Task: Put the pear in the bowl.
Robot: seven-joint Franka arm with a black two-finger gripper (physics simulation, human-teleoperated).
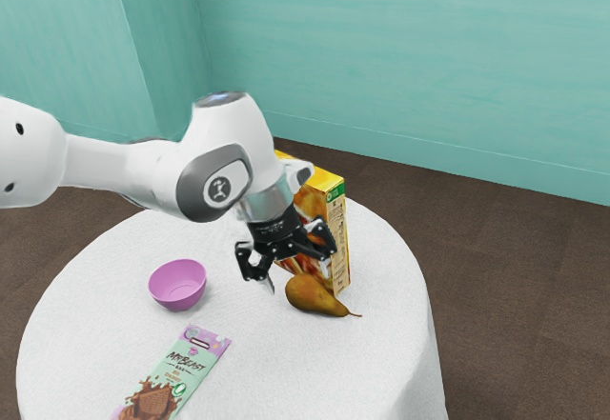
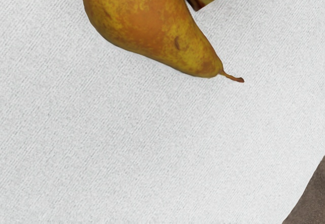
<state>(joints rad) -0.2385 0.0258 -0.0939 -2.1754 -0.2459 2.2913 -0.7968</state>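
Hand (image 1: 297,277): held above the white-covered worktop (image 1: 246,356); 2 fingers seen set wide apart, nothing gripped between them.
Pear (image 1: 313,295): located on the worktop, lying on its side, low beside the hand and slightly toward the exterior view's right; stem (image 2: 233,76) directed away from the hand, toward the exterior view's right.
Bowl (image 1: 177,286): pink, upright, mouth up; placed well apart from the hand, toward the exterior view's left; pear not contained in it.
Food box (image 1: 337,239): yellow, standing upright; seen behind the hand in the exterior view, close beside the pear; whether pear and box are touching cannot be told.
Chocolate bar (image 1: 178,374): green and lilac wrapper, laid flat; positioned toward the exterior view's left of the hand and nearer the exterior camera, just beside the bowl.
Floor (image 1: 515,287): brown, seen beyond the worktop's edge.
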